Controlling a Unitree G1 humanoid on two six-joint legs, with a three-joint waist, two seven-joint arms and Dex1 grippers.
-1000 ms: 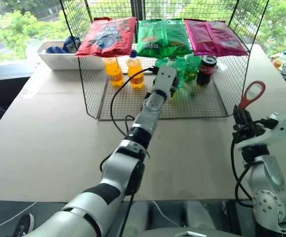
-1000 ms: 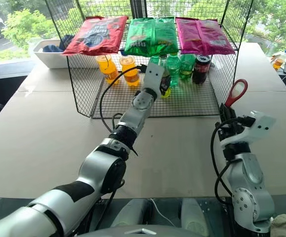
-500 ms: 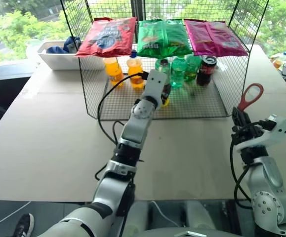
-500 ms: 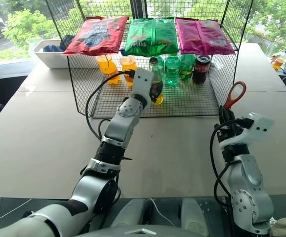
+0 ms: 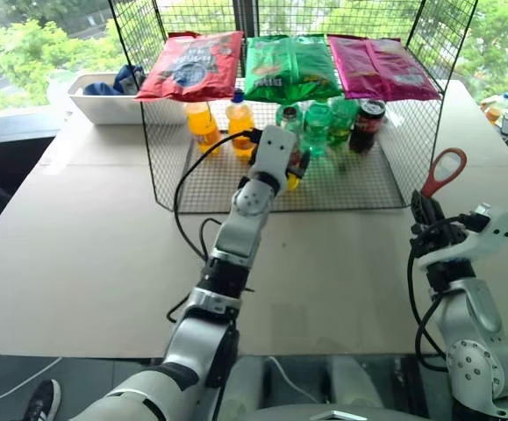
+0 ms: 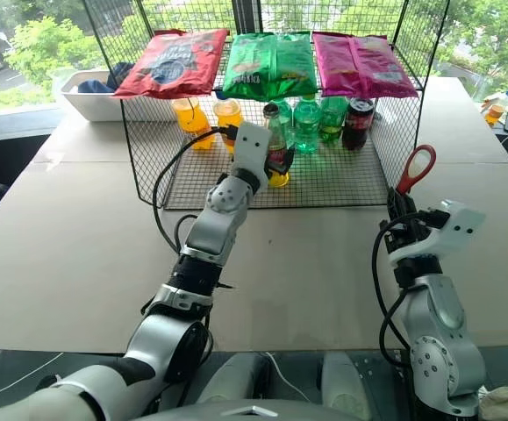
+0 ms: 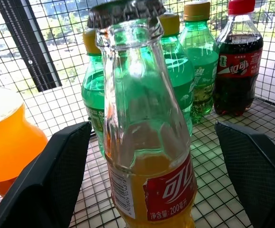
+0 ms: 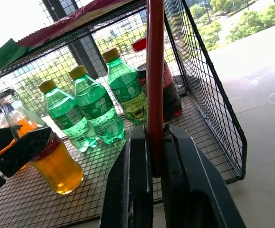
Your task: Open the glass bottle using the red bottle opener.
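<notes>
The glass bottle (image 7: 146, 142) stands upright on the wire floor of the mesh rack (image 6: 148, 189), toward the front of the rack and ahead of the row of drinks at the back. Its crimped metal cap is on, and the yellow-orange drink fills only the lower part, under the red label. The left tool (image 7: 151, 185) reaches into the rack at bottle height with its fingers (image 7: 47, 180) spread wide, one on each side of the bottle and clear of the glass; nothing is gripped.

Behind the bottle in the rack are three green plastic bottles (image 7: 199, 61) and a dark cola bottle (image 7: 237, 66) with a red cap, and toward the rack's left side two orange bottles (image 6: 188, 118). On top of the rack lie three snack bags: red (image 6: 170, 61), green (image 6: 271, 63) and pink (image 6: 363, 63).

The right tool (image 8: 154, 156) is out on the right of the rack, over the pale table (image 6: 60, 228), well apart from the bottle. It is closed tight on the handle of the red bottle opener (image 6: 414, 168), which stands up from the fingers with its oval loop at the top. A white tub (image 6: 91, 101) sits on the table to the left of the rack.
</notes>
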